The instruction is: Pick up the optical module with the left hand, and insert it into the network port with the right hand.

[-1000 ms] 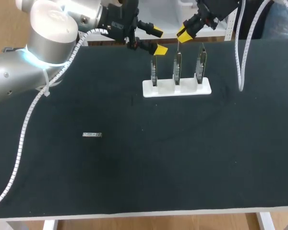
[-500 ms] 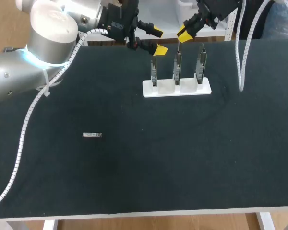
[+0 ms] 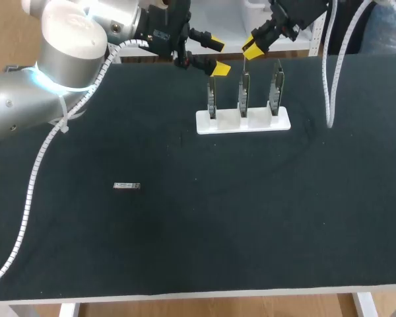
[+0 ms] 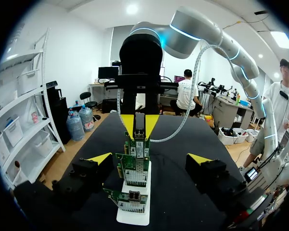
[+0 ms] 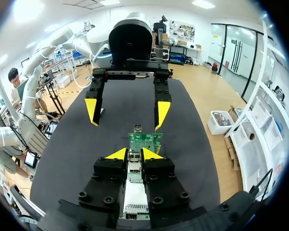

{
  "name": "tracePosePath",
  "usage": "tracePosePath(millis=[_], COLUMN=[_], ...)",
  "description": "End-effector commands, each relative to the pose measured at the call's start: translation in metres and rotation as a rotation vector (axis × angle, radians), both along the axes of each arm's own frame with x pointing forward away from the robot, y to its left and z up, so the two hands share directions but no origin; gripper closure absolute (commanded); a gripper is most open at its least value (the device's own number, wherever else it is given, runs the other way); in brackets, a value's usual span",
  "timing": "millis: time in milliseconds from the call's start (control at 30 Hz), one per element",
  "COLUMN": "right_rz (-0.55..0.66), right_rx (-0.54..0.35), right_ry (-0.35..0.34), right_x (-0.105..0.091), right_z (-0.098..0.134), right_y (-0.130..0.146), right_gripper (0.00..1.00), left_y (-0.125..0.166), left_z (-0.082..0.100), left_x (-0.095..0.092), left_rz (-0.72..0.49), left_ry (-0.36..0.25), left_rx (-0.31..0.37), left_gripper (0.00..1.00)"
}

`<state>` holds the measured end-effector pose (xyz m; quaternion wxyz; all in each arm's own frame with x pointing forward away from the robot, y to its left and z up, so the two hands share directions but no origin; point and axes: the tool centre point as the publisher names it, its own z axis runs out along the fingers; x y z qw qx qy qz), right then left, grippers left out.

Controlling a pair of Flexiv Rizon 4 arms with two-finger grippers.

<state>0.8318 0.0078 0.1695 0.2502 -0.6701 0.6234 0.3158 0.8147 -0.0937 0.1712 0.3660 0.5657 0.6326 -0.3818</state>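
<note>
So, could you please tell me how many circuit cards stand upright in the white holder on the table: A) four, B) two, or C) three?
C: the head view shows three cards standing upright side by side in the white holder.

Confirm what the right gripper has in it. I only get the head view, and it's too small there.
Observer: The right wrist view shows the right gripper shut on a small metal module, with a fingertip against each side.
Operator: Is the left gripper touching the cards?
Observer: No. In the left wrist view, the left gripper is open. Its fingers stand wide on either side of the row of green cards and are clear of them.
</note>
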Motion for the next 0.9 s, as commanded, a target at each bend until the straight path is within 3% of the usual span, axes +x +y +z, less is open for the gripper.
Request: tracePosePath(millis=[33,900], right_rz=[0.568,0.509], right_rx=[-0.015,-0.006], right_ry=[0.531,0.519], right_x=[0.0080,0.0075], right_z=[0.0004,-0.0033], right_y=[-0.0001,-0.0016], right_gripper=[1.00,1.00], left_y=[-0.0007,-0.0007], left_z=[0.0007,0.0007], left_x=[0.0015,0.0015], left_rz=[-0.001,-0.001], left_ry=[0.003,0.003], left_rx=[0.005,0.005], left_gripper=[0.00,0.00])
